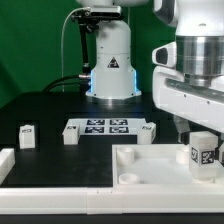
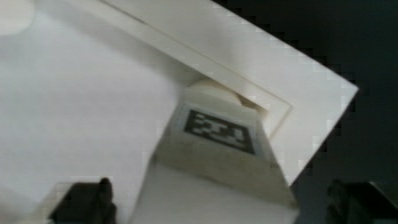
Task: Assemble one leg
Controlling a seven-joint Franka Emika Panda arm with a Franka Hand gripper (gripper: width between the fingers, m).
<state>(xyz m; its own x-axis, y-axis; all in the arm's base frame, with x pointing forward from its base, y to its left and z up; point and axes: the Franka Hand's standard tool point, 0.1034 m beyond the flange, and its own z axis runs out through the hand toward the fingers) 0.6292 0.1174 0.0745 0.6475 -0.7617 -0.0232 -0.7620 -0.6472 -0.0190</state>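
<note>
A leg (image 1: pixel 203 150), a small white block with a black-and-white tag, stands upright at a corner of the large white tray-like part (image 1: pixel 150 168) at the exterior view's right. My gripper (image 1: pixel 200 135) is right above it. In the wrist view the leg (image 2: pixel 222 140) lies between my two dark fingers (image 2: pixel 89 200), with a gap showing on each side, so my gripper (image 2: pixel 222 205) is open around it. The tray's rim corner (image 2: pixel 267 70) lies just beyond the leg. Three more legs lie on the black table: one far left (image 1: pixel 28 135), one (image 1: pixel 71 135) and one (image 1: pixel 149 132) beside the marker board.
The marker board (image 1: pixel 100 126) lies flat mid-table. The robot's base (image 1: pixel 110 70) stands behind it. A white part (image 1: pixel 6 163) sits at the left edge, and a long white piece (image 1: pixel 60 200) runs along the front.
</note>
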